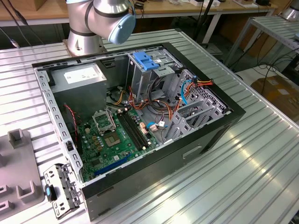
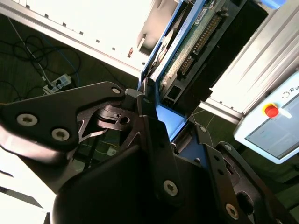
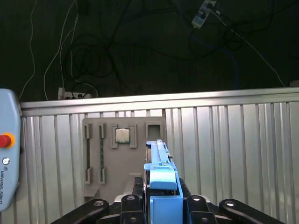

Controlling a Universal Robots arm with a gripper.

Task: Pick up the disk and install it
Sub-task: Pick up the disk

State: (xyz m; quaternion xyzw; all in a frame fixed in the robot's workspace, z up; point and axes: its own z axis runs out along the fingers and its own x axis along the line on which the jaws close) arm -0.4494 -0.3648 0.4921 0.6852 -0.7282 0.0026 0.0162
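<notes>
Cut off: the arm (image 1: 100, 21) is cropped by the exterior view's top edge just past its base joint, behind the open computer case (image 1: 210, 135).
Disk: the disk (image 3: 161, 170) stands edge-on in the first wrist view, blue rail showing. The second wrist view (image 2: 187, 51) shows its green circuit-board face.
Claw: the gripper (image 2: 170, 123) is clamped on the disk's two sides.
Beyond: a grey fixture plate (image 3: 122, 140) on the ribbed table.

Computer case (image 1: 205, 135): black tower, side open, lying on the ribbed metal table (image 1: 243, 177).
Motherboard (image 1: 112, 140): green, flat inside the case.
Power supply (image 1: 79, 77): grey box with a white sticker.
Blue bracket (image 1: 145, 60): atop the tall metal drive cage (image 1: 140, 79).
Grey fixture (image 3: 124, 163): holds a processor chip (image 3: 122, 135).
Teach pendant (image 2: 275, 126): carries a red button (image 2: 271, 110).
</notes>
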